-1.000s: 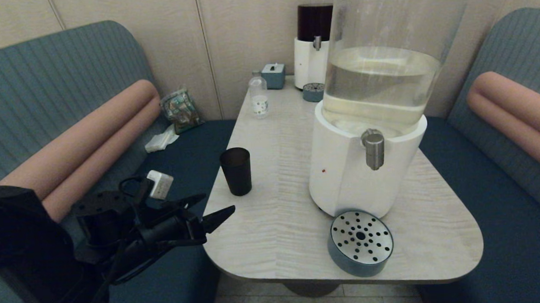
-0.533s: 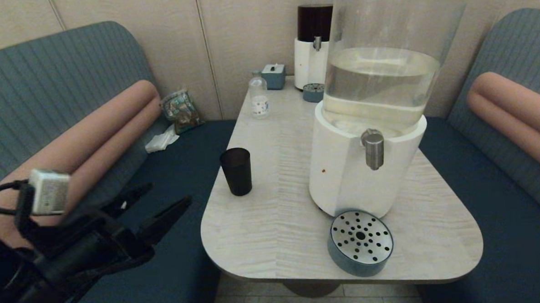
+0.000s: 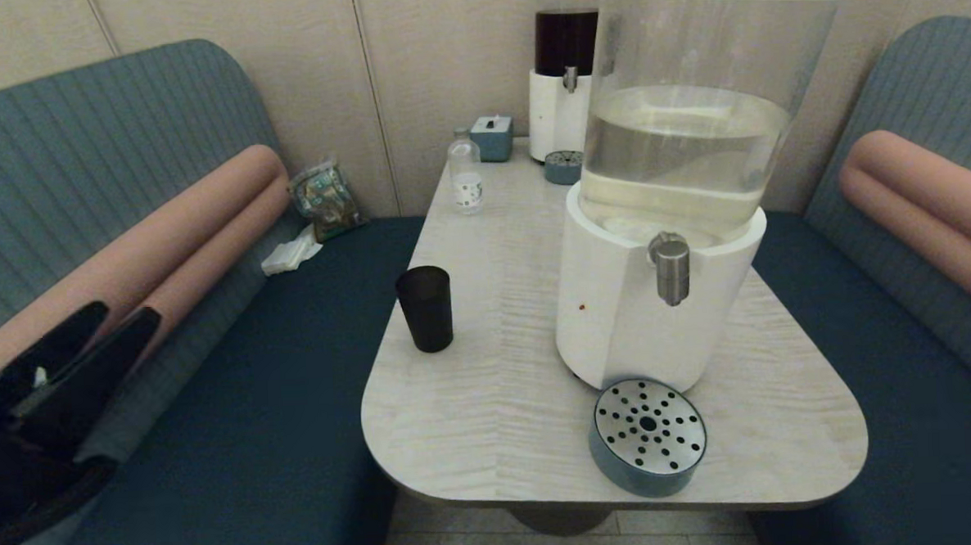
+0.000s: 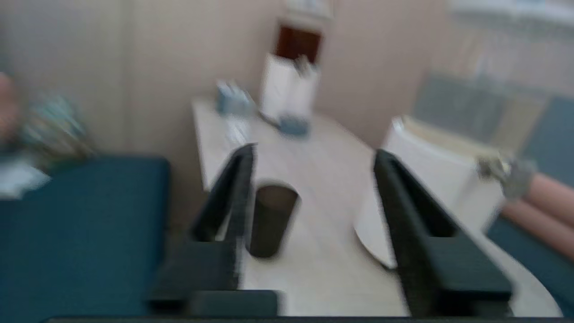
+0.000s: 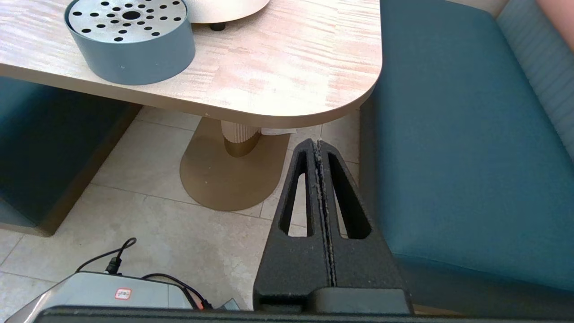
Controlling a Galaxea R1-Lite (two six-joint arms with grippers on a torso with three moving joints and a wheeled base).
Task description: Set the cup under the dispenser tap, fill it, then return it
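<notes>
Table (image 3: pixel 499 403) pale wood, teal booth benches (image 3: pixel 264 446); left pincer (image 4: pixel 309 188) apart, right pincer (image 5: pixel 317 148) together.

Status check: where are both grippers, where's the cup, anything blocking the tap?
Left gripper open, empty, over the bench left of table. Right gripper shut, parked low off the table's near corner. Cup upright near table's left edge, ungrasped. Dispenser tap unobstructed.

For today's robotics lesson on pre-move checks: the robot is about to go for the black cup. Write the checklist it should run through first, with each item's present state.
1. The cup stands upright on the table, nothing touching it: ok.
2. The left gripper is open, with the cup seen between its fingers: ok.
3. The left gripper is at the cup: not ok, it is off the table's left side.
4. The drip tray below the dispenser tap is free: ok.
5. The right gripper is parked, shut, below the table edge: ok.
</notes>
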